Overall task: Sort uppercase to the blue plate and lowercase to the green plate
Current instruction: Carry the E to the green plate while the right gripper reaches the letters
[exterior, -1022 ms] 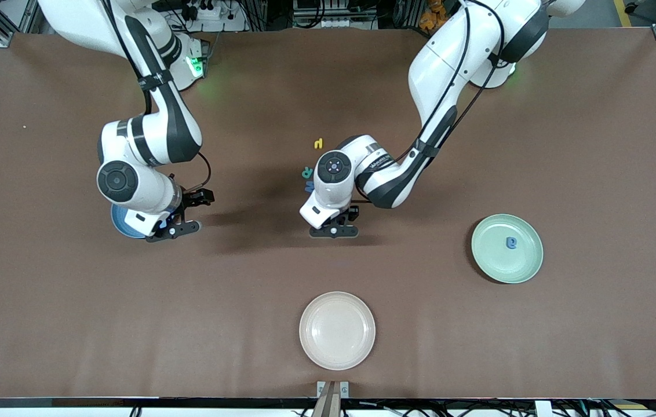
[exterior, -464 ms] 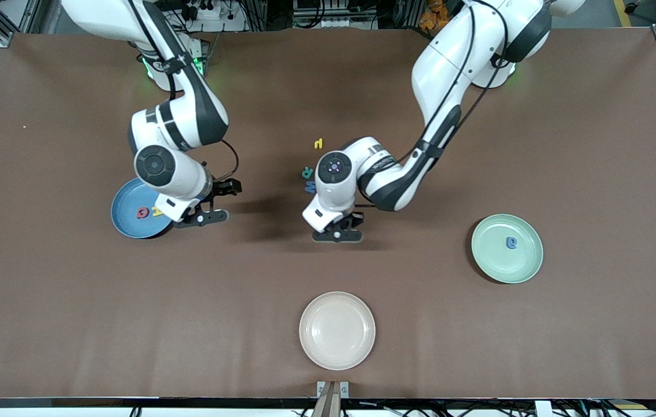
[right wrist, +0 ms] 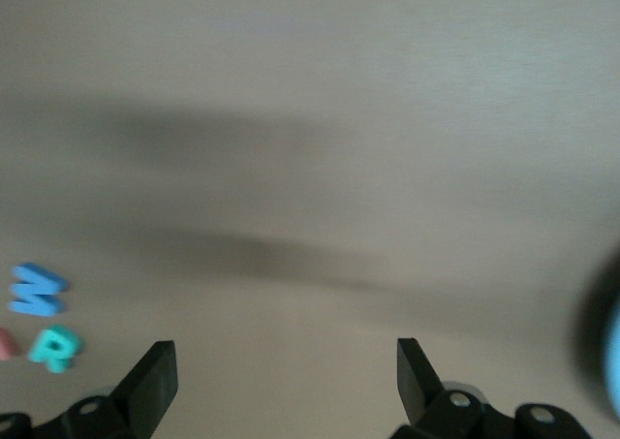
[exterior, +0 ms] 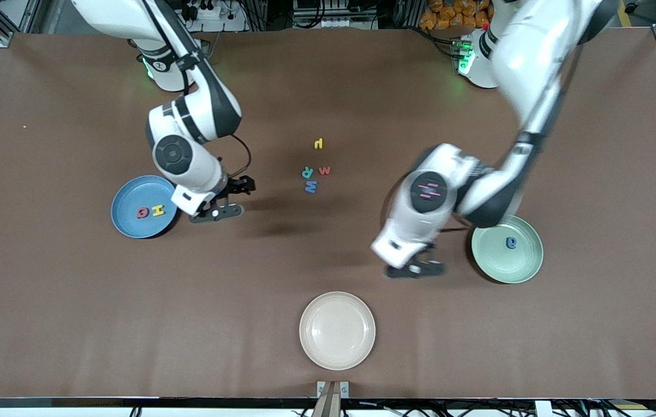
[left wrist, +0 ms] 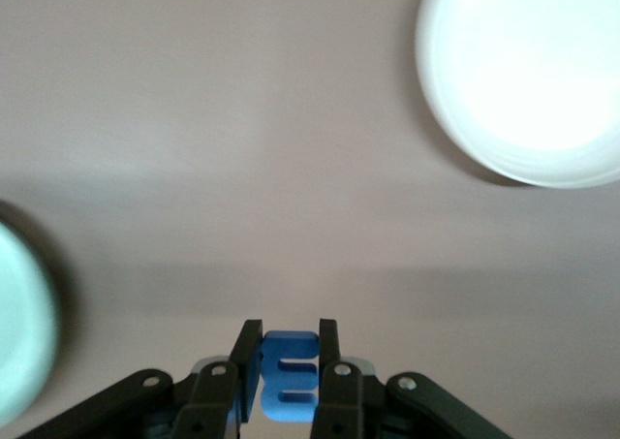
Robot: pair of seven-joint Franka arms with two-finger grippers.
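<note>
Front view: the left gripper, formerly over the letter cluster, now hangs beside the green plate, nearer the cream plate. Left wrist view: its fingers are clamped on a blue m (lowercase, delivery pending). Right wrist view: the right gripper, fully spread and empty, has left the blue plate.

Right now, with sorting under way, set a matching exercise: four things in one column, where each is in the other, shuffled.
Things:
1. yellow H
2. blue round letter
3. blue m
4. teal R

Places:
A. bare table, mid-table
B. in the green plate
C. between the left gripper fingers
D. in the blue plate

Pairs: 1-D, 2-B, 3-C, 4-A
</note>
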